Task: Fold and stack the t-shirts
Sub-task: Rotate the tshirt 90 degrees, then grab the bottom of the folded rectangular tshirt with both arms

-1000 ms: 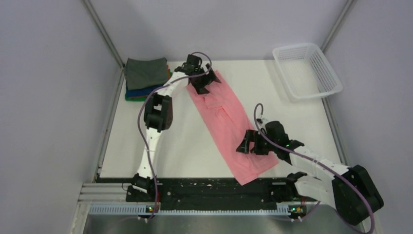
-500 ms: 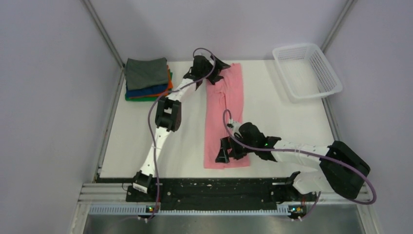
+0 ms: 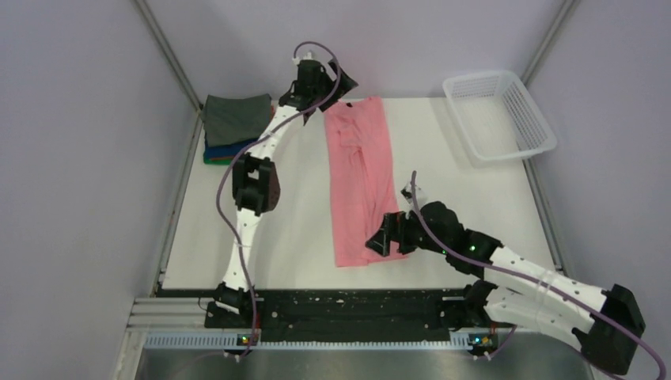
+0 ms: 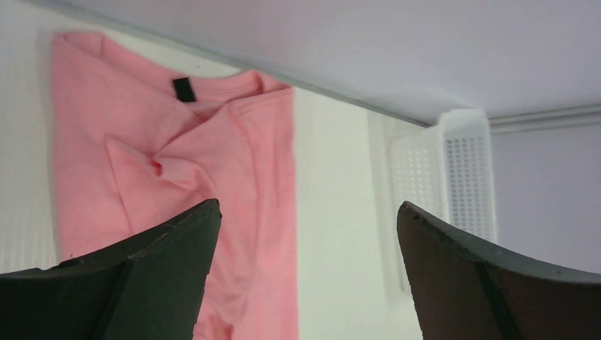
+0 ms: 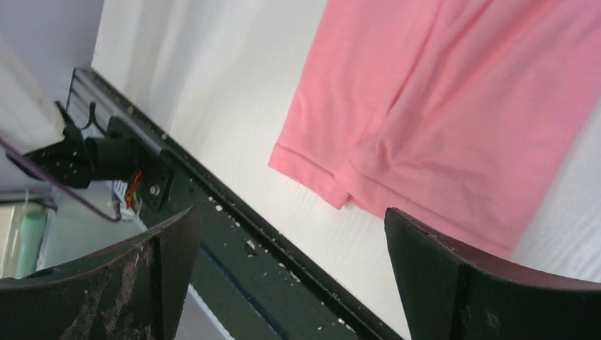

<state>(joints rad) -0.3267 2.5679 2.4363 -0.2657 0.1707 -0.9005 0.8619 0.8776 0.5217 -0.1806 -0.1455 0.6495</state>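
Observation:
A pink t-shirt lies on the table as a long strip, collar at the far end, hem near the front edge. It also shows in the left wrist view and in the right wrist view. My left gripper is open and empty, raised above the collar end. My right gripper is open and empty over the hem's right corner. A stack of folded t-shirts, dark grey on top of blue, orange and green, sits at the far left.
A white mesh basket stands at the far right, also in the left wrist view. A black rail runs along the table's front edge. Grey walls enclose the table on three sides.
Both arms swung the pink shirt from a diagonal to lie straight along the table, then let go. The left gripper rose towards the back wall; the right gripper rose above the hem.

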